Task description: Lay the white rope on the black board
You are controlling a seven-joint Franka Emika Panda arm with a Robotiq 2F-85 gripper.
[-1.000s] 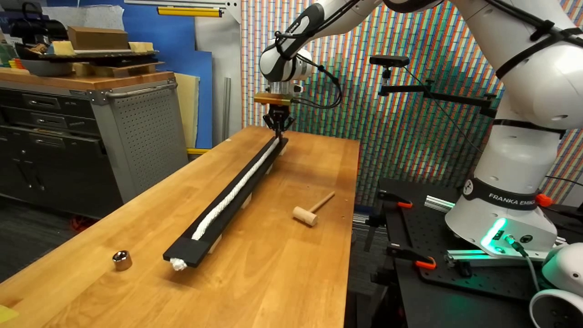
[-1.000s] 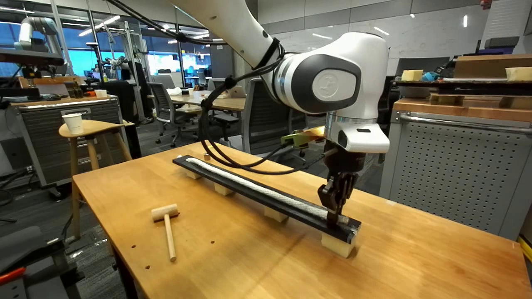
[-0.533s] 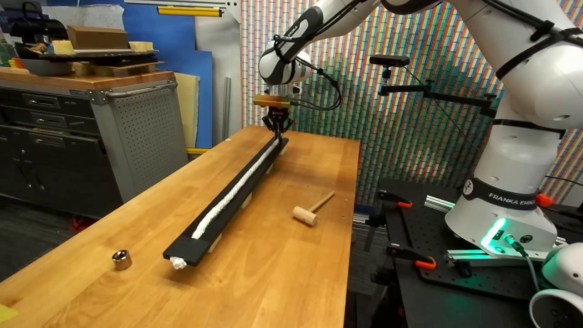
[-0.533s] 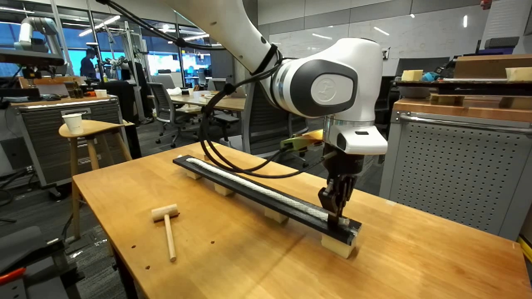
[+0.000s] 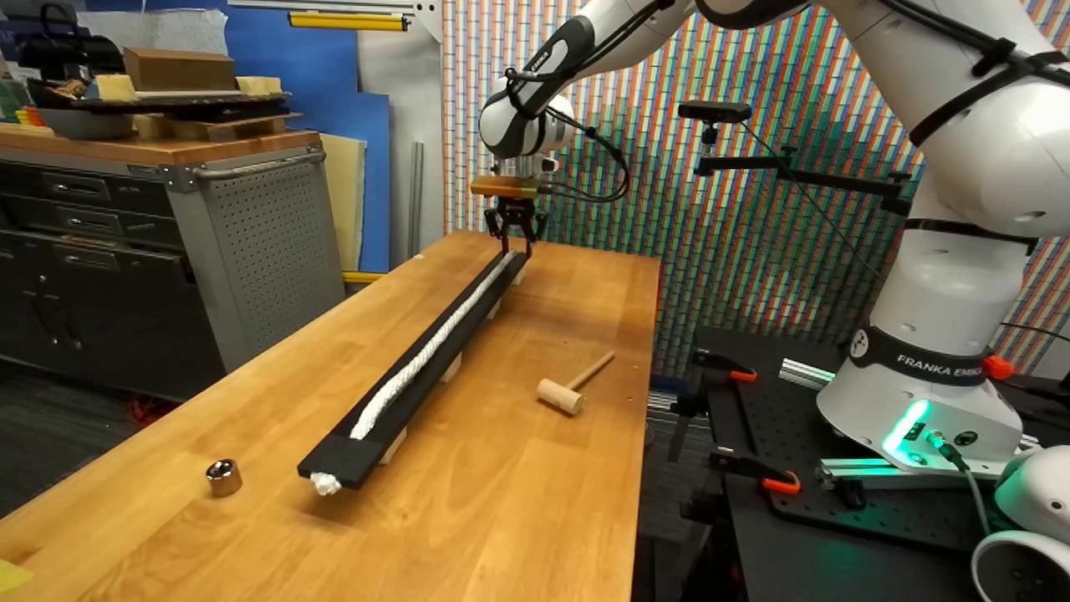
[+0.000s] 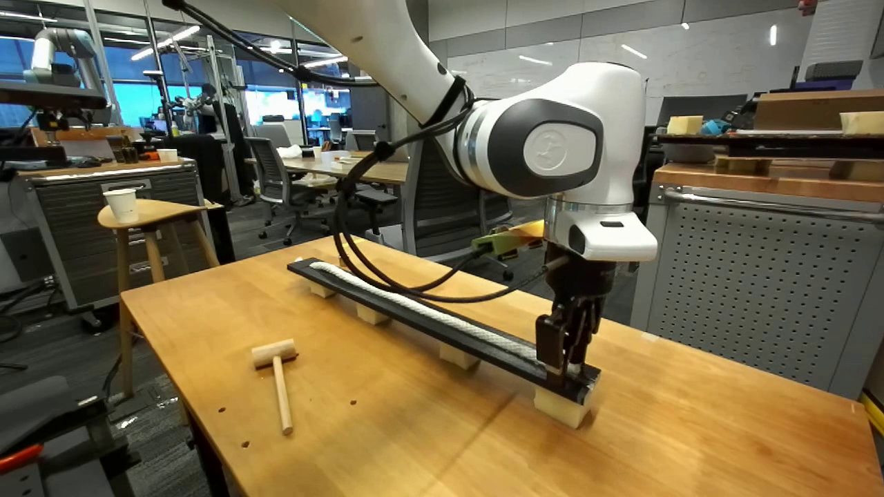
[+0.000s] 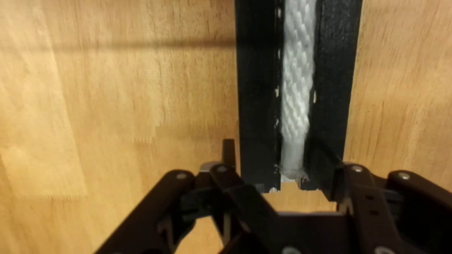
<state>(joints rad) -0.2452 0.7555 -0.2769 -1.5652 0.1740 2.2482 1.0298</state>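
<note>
The white rope (image 5: 435,347) lies lengthwise in a slot along the black board (image 7: 259,88), nearly to the board's far end. Its taped end (image 7: 293,155) sits in the slot just short of that end. At the nearer end in an exterior view, the rope dips under the board and a frayed white tip (image 5: 326,483) pokes out. My gripper (image 7: 270,151) points down over the far end, fingers spread apart on either side of the rope without gripping it. In an exterior view the gripper (image 6: 566,373) partly covers the rope's end.
Several pale blocks (image 6: 561,407) raise the board above the wooden table (image 6: 414,428). A wooden mallet (image 5: 562,396) lies beside the board towards the robot's base. On the opposite side stands a small metal cylinder (image 5: 224,477). A tool cabinet (image 5: 259,251) is beyond the table's edge.
The fingers, together at the rope's end before, have now spread apart. The gripper shifted a little sideways. The rope stays in the slot.
</note>
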